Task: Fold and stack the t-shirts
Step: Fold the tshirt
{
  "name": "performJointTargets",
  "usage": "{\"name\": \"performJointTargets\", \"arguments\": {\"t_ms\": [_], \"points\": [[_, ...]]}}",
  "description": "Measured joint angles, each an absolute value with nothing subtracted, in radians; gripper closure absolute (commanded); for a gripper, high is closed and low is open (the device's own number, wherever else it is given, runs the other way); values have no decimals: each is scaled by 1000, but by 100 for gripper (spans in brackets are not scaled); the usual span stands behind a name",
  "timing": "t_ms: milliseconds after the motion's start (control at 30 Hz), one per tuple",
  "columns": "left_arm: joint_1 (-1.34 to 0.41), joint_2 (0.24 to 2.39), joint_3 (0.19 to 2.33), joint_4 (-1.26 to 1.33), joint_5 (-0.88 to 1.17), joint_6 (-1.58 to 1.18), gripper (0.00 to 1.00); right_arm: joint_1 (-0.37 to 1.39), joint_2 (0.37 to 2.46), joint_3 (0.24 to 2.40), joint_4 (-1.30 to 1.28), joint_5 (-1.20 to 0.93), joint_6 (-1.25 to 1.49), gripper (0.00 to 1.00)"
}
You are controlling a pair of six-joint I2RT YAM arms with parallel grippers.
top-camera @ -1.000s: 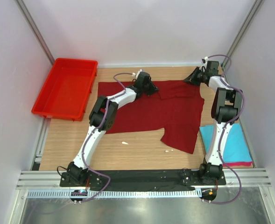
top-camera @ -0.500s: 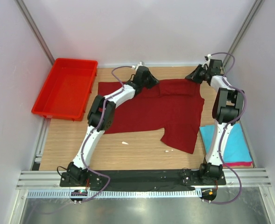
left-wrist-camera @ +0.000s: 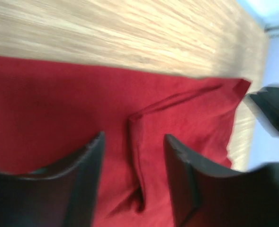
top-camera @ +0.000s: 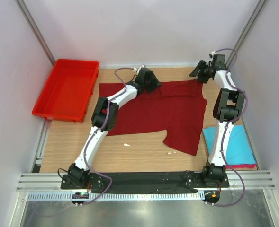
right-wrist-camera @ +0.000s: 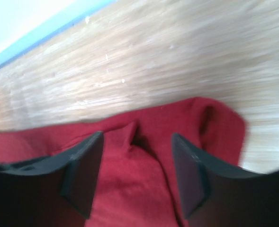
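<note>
Middle of the top view: dark maroon t-shirt [top-camera: 167,113], spread wide and flat on the wooden table [top-camera: 139,156], its top edge along the far side and one part reaching down toward the lower centre. Along its upper right edge, a strip of cloth doubled over. Lower right of the same view: turquoise t-shirt [top-camera: 238,144], folded into a flat rectangle just to the right of the maroon cloth, lying on a pink t-shirt [top-camera: 246,166] of which only a thin strip shows at the bottom. Upper left: red tray [top-camera: 66,90] at the table's left edge, its right side almost touching the maroon shirt's upper left corner. On the bare wood just below the maroon hem, two small white scraps [top-camera: 126,144].

Upper centre of the top view: left gripper [top-camera: 153,85], over the far edge of the maroon shirt. In the left wrist view, dark fingers [left-wrist-camera: 82,184] standing well apart at the bottom of the frame, a raised crease of maroon cloth running up through the gap, nothing pinched. Jaws parted, holding nothing. At the right edge of that view, a blurred dark shape; cannot tell what.

Upper right of the top view: right gripper [top-camera: 196,74], above the shirt's far right corner. In the right wrist view, fingers [right-wrist-camera: 82,175] likewise spread apart, the rounded maroon corner and a small pucker lying between and beyond them, bare wood above. Jaws parted here too, gripping nothing.
</note>
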State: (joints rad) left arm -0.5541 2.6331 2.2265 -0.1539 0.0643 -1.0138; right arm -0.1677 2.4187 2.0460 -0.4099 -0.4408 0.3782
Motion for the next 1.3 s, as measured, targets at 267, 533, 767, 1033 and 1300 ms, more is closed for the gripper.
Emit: {"name": "performJointTargets", "arguments": {"t_ms": [267, 533, 767, 1033, 1300], "points": [[-551, 2391, 2210, -427, -62, -865, 42, -170, 2329, 2294, -808, -148, 347, 23], [-553, 1803, 1691, -519, -75, -810, 57, -88, 1826, 1551, -920, -42, 389, 25], [-556, 1368, 1068, -646, -86, -849, 64, 146, 1378, 1071, -931, -41, 466, 30], [-444, 1083, 758, -782, -139, -958, 58, 152, 1150, 762, -917, -50, 591, 39], [-256, 1142, 740, -758, -192, -929, 62, 152, 1126, 714, -912, -51, 635, 40]]}}
